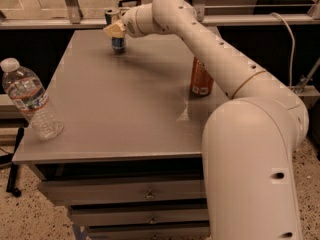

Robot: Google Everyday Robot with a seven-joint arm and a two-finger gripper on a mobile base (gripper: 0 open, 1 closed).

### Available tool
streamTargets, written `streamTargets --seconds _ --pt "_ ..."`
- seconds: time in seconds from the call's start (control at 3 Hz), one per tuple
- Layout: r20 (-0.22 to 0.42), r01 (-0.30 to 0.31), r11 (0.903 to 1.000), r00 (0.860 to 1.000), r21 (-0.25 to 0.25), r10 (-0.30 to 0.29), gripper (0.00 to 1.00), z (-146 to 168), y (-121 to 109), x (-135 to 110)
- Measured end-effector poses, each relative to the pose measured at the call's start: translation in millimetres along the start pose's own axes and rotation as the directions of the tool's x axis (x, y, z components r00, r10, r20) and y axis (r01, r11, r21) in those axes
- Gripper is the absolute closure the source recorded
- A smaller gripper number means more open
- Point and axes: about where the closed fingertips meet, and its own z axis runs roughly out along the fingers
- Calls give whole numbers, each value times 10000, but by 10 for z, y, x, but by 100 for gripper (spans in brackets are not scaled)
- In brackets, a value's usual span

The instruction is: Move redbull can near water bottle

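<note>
Gripper (115,29) at redbull can (118,43), table's (115,119) far edge, about 11 o'clock. Tan pad lies across can's middle; silver top and blue base show above and below. Clamped on can or loose: cannot tell. Can upright, on tabletop. Water bottle (31,101) upright at 8 o'clock, front-left corner, well apart from can. Orange soda can (201,81) at 3 o'clock, partly behind white arm (225,64).

A robotics lab or workshop is being indicated by the grey metal table (125,104) with drawers (125,191) on a speckled floor (30,219), by metal railing (260,19) at twelve o'clock and a cable (291,39) at two o'clock, while the gripper (116,30) is being held at eleven o'clock at the redbull can (119,43).
</note>
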Motion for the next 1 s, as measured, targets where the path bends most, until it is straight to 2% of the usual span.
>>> streamTargets --seconds 0.33,0.67,1.0 --pt "1109 168 9924 9938 -1220 -32 100 -488 356 -152" --pt "1798 1179 9602 9810 -2531 -730 100 -863 926 -287" --pt "2340 2271 9071 9607 -3543 -1492 100 -1155 1505 -423"
